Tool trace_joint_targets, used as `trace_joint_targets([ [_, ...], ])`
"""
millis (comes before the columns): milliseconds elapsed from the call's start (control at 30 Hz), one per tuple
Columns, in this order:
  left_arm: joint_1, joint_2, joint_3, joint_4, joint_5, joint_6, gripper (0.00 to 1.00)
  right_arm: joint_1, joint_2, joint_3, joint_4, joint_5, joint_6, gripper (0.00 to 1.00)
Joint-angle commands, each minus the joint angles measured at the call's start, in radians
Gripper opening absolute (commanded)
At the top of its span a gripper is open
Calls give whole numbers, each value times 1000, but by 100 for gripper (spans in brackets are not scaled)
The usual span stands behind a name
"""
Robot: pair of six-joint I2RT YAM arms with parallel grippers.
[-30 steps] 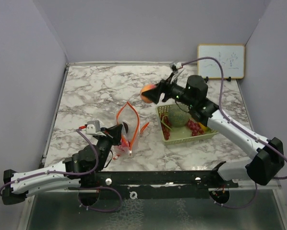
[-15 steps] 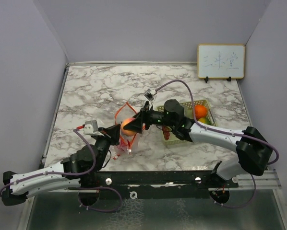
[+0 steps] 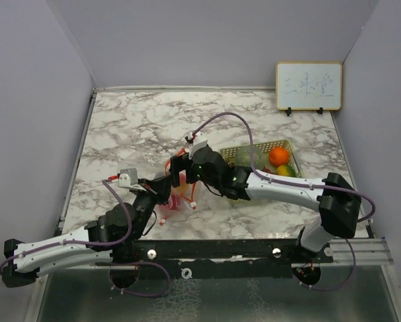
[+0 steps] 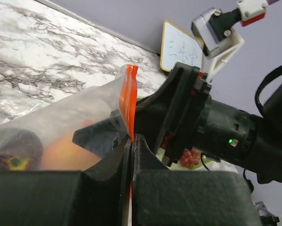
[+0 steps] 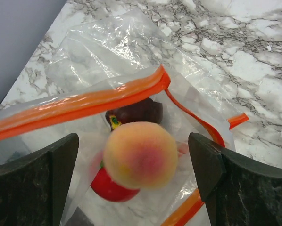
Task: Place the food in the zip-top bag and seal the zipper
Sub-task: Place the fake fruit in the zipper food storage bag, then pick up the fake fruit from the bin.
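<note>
Centre frame in the right wrist view, the yellow-peach fruit (image 5: 141, 154) lies inside the zip-top bag (image 5: 108, 59) below the wide-open, empty right gripper (image 5: 136, 172), which should lift clear while the left gripper (image 4: 131, 146) clamps the rim (image 4: 128, 99).

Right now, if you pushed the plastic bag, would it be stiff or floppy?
Probably floppy: the zip-top bag is thin, crinkled clear plastic, and its orange zipper edge bends. It would likely sag if the left gripper let go of that edge. The yellow-peach fruit inside may steady it.
</note>
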Motion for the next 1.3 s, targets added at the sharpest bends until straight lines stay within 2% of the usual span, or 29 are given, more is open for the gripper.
trace_joint_targets([
  [0,-5,8,36,22,16,4,0,19,-143,-10,-56,107,-55,100],
  [133,-5,2,20,24,0,-3,0,18,-297,-60,-96,87,-52,100],
  [233,-5,1,17,37,-2,-3,0,18,-411,-87,-218,196,4,100],
  [333,-5,14,20,95,28,31,0,12,-462,-76,-510,420,158,100],
  [367,-5,25,26,122,45,49,0,-2,-466,-69,-668,480,227,100],
  [433,-5,54,48,180,91,86,0,-42,-477,-68,-864,557,357,100],
  [500,-5,98,84,230,147,128,0,-97,-506,-99,-959,582,435,100],
  [567,-5,146,129,265,212,157,0,-189,-555,-168,-922,541,399,100],
  [700,-5,231,183,324,324,174,0,-464,-622,-325,-730,349,212,100],
  [767,-5,249,174,340,343,166,0,-548,-614,-364,-695,333,172,100],
  [967,-5,231,82,362,312,96,0,-641,-524,-390,-595,315,89,100],
  [1133,-5,214,76,337,291,113,0,-681,-442,-382,-534,351,69,100],
  [1267,-5,213,63,329,283,113,0,-729,-390,-391,-469,323,50,100],
])
